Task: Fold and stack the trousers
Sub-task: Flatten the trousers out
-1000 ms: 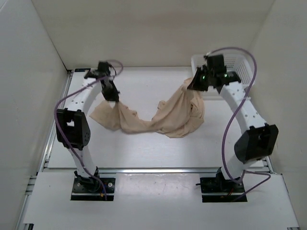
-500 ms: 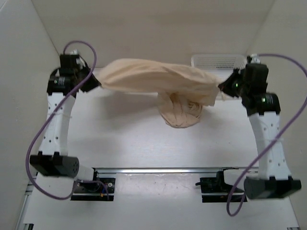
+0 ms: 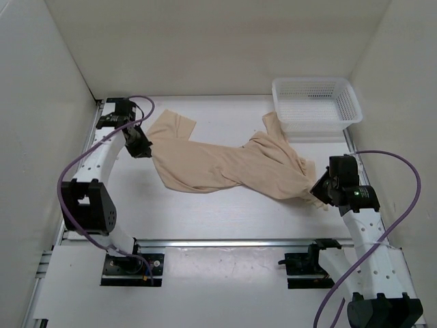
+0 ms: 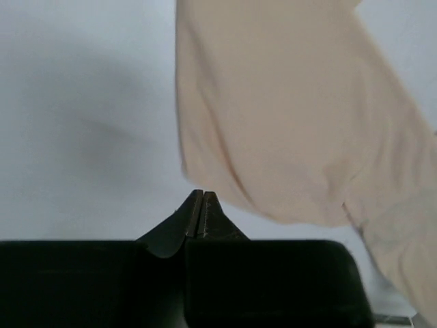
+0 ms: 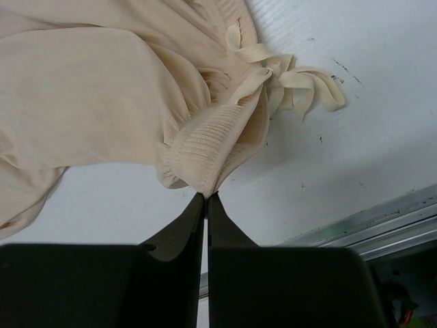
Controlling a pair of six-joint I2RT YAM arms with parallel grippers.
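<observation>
The beige trousers lie stretched out on the table from back left to front right, wrinkled and partly twisted. My left gripper is shut and empty, its tips just short of the cloth's left edge; in the left wrist view the gripper holds nothing. My right gripper is shut on the trousers' ribbed waistband at their front right end, well above the table. The right wrist view shows the gripper pinching that edge, with the drawstring loose beside it.
A white mesh basket stands at the back right, just behind the trousers' right end. White walls close in the table on the left, back and right. A metal rail runs along the table's near edge.
The trousers, held up and stretched between both grippers half a second ago, now lie on the table. The left gripper has let go. The right arm has pulled toward the near right.
</observation>
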